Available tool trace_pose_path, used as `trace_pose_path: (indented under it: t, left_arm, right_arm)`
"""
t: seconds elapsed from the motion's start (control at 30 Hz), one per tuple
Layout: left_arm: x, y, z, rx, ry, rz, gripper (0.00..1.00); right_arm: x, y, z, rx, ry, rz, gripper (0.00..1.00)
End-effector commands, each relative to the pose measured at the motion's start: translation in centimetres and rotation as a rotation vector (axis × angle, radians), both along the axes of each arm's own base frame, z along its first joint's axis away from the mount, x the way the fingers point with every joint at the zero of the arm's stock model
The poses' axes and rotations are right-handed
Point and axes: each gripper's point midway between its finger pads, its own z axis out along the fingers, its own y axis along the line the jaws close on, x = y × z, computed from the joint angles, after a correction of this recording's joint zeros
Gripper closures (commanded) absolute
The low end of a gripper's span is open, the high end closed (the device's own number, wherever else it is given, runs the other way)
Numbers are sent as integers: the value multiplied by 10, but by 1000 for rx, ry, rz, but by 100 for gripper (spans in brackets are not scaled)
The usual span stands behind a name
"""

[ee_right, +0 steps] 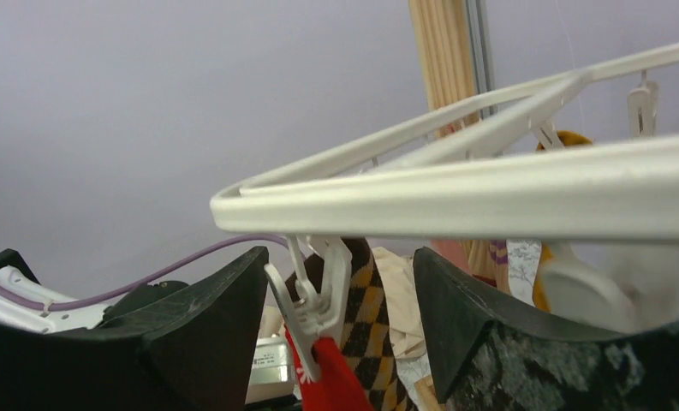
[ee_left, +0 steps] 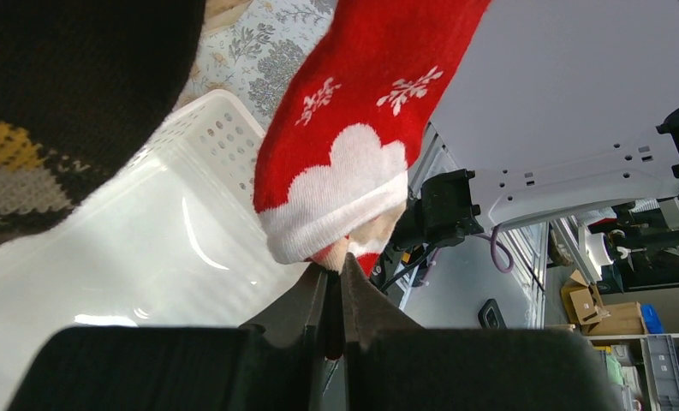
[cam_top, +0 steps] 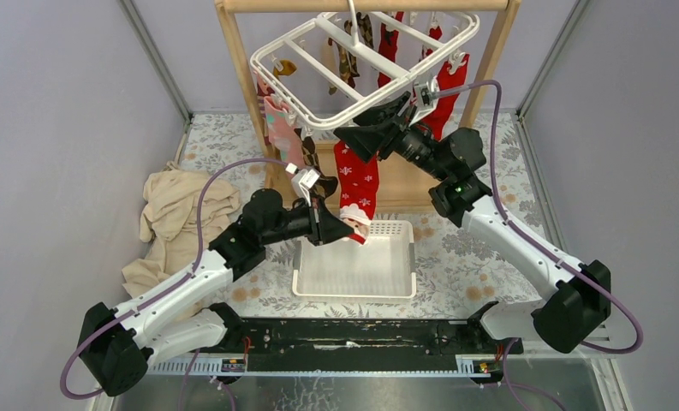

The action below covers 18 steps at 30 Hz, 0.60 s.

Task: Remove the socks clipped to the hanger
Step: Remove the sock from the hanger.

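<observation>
A white grid hanger [cam_top: 314, 116] hangs from the rack, with several socks clipped under it. A red snowflake sock [cam_top: 355, 175] with a Santa face at its toe end hangs from its front edge. My left gripper [cam_top: 349, 231] is shut on the sock's toe end, above the basket. The left wrist view shows the red sock [ee_left: 353, 120] pinched at my left gripper [ee_left: 340, 267]. My right gripper [cam_top: 385, 120] is open under the hanger's front rail [ee_right: 490, 193]. In the right wrist view, my right gripper [ee_right: 342, 257] stands around the white clip [ee_right: 318, 300] holding the sock's top [ee_right: 331, 385], close to one finger.
A white perforated basket [cam_top: 312, 282] lies below the sock. The wooden rack [cam_top: 237, 68] carries the hanger. A beige cloth pile [cam_top: 177, 223] lies at the left. An argyle sock [ee_right: 370, 317] hangs right behind the clip, with pink [cam_top: 280, 128] and red socks [cam_top: 447, 94] nearby.
</observation>
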Motion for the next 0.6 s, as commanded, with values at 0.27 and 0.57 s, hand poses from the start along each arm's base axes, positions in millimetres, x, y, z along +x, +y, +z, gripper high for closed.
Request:
trace_pose_path:
  t: [0.27, 0.57]
  left_arm:
    - [-5, -7, 8, -36, -34, -35, 89]
    - [-8, 1, 4, -28, -28, -10, 89]
  right_arm:
    - [-9, -1, 38, 24, -102, 7, 56]
    - [-5, -1, 31, 13, -74, -10, 100]
